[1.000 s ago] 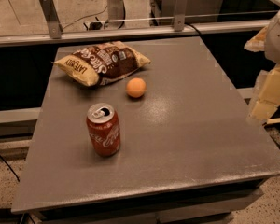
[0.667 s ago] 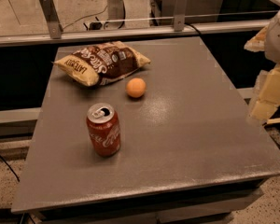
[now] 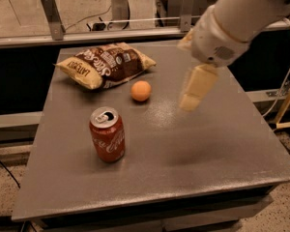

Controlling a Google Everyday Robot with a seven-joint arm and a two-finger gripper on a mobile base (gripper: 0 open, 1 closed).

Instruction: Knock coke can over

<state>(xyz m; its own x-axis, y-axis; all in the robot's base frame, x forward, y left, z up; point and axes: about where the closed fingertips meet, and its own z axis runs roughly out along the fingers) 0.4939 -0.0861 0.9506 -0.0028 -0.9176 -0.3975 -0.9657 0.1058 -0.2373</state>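
Note:
The red coke can [image 3: 107, 134] stands upright on the grey table [image 3: 217, 144], toward the front left, its silver top and pull tab showing. My gripper [image 3: 195, 88] hangs above the table's middle right, to the right of and behind the can, well apart from it. It comes down from the white arm [image 3: 241, 18] at the upper right.
A round orange fruit [image 3: 141, 91] lies behind the can. A yellow-brown chip bag [image 3: 106, 64] lies at the back left. A metal rail and posts [image 3: 113, 33] run behind the table. The table's edges drop off at front and right.
My arm and gripper have swung in from the right edge to over the table's middle right, closer to the can. The can, fruit and bag have not moved.

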